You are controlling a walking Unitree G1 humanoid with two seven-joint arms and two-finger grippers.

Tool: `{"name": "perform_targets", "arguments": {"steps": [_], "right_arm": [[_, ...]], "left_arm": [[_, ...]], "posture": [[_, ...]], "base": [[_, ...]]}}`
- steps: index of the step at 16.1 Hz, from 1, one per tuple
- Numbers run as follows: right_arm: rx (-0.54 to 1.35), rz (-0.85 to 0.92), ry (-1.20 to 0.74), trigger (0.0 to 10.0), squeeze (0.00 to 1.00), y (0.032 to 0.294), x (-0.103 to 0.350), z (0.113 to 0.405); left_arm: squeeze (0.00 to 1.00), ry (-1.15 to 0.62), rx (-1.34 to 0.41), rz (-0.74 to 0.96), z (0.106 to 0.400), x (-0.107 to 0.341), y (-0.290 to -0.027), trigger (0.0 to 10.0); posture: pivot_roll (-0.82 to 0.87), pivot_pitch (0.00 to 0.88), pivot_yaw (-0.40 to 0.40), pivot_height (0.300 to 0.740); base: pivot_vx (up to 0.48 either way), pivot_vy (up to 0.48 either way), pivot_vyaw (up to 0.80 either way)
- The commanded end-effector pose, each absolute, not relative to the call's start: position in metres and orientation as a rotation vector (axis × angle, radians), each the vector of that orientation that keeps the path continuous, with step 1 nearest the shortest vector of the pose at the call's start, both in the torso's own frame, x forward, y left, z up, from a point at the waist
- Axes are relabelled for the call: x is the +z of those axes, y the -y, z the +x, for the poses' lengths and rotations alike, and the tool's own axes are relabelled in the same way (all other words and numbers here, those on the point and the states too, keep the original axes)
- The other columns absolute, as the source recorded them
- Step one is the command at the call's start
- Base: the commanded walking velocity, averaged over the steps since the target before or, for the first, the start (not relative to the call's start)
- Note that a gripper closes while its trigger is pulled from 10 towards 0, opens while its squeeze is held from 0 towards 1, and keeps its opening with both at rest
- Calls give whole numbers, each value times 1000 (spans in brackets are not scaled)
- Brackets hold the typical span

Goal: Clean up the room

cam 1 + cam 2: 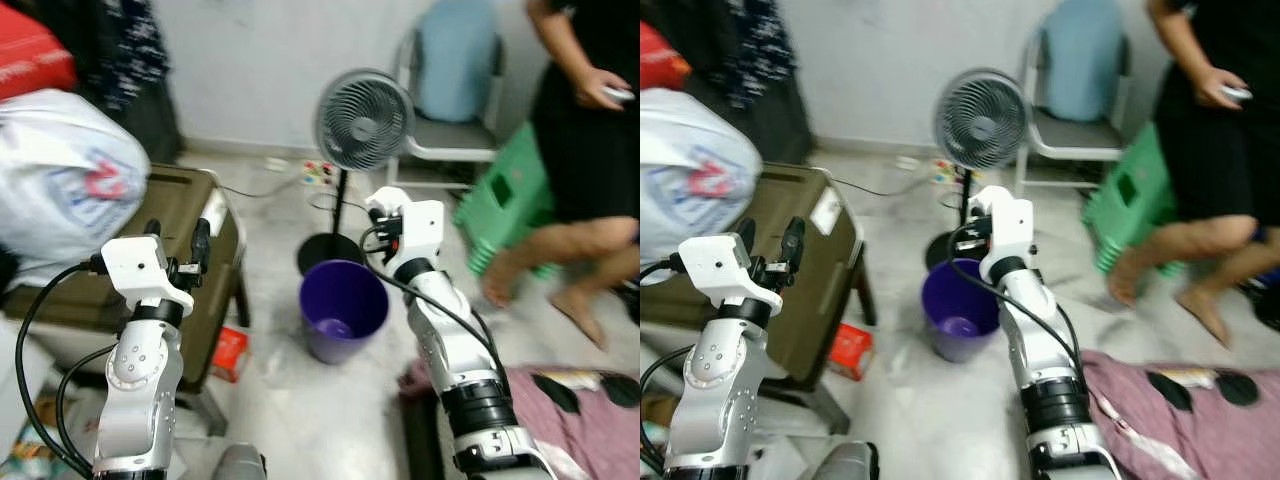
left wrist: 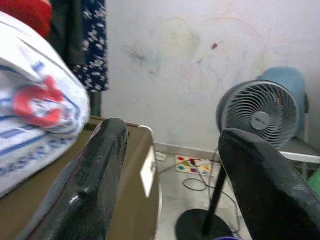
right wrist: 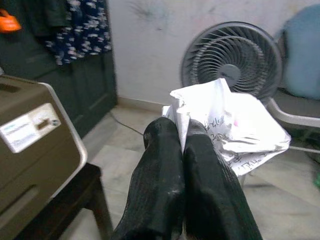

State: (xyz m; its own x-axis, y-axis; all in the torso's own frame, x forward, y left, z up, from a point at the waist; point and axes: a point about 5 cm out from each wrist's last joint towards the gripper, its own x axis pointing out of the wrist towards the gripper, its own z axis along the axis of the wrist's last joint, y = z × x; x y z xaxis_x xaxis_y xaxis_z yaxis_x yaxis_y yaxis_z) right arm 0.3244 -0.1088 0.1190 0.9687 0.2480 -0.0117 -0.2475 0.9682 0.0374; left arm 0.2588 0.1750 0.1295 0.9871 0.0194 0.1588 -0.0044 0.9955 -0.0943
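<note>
above the purple bin (image 1: pixel 343 310) on the floor, the right gripper (image 3: pixel 186 142) pinches a crumpled paper (image 3: pixel 235 130) tight, so dropping it in calls for parting the fingers, while the left gripper (image 2: pixel 172 165) hangs wide open, empty.

Lived-in home: scribbled wall (image 2: pixel 200 60), pedestal fan (image 1: pixel 364 122), hanging clothes (image 3: pixel 82 27).

The left gripper (image 2: pixel 170 185) has its 2 black fingers (image 2: pixel 90 185) spread apart, nothing between them. Beyond them stands a grey pedestal fan (image 2: pixel 262 120) on a round black base — against a scribbled white wall (image 2: pixel 200 60). A white printed bag (image 2: pixel 35 125) rests on the brown case (image 2: pixel 135 200).
</note>
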Motion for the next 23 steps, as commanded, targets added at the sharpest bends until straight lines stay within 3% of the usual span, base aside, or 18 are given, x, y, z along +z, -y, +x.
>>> {"name": "perform_targets", "arguments": {"steps": [1,16,19,23], "right_arm": [[230,34,-7,10000,0,116,124,326],[258,49,-4,10000,0,112,124,326],[277,28,4,10000,0,110,125,326],[278,28,6,10000,0,109,125,325]], "left_arm": [[0,173,-10,-91,259,133,-170,10000],[0,171,-16,-93,262,132,-169,10000],[0,160,11,-96,264,132,-170,10000],[0,160,12,-90,265,132,-170,10000]], "posture": [[116,0,-47,740],[118,0,-47,740],[121,0,-46,740],[121,0,-46,740]], "base": [[0,0,0],[336,0,0],[0,0,0],[0,0,800]]}}
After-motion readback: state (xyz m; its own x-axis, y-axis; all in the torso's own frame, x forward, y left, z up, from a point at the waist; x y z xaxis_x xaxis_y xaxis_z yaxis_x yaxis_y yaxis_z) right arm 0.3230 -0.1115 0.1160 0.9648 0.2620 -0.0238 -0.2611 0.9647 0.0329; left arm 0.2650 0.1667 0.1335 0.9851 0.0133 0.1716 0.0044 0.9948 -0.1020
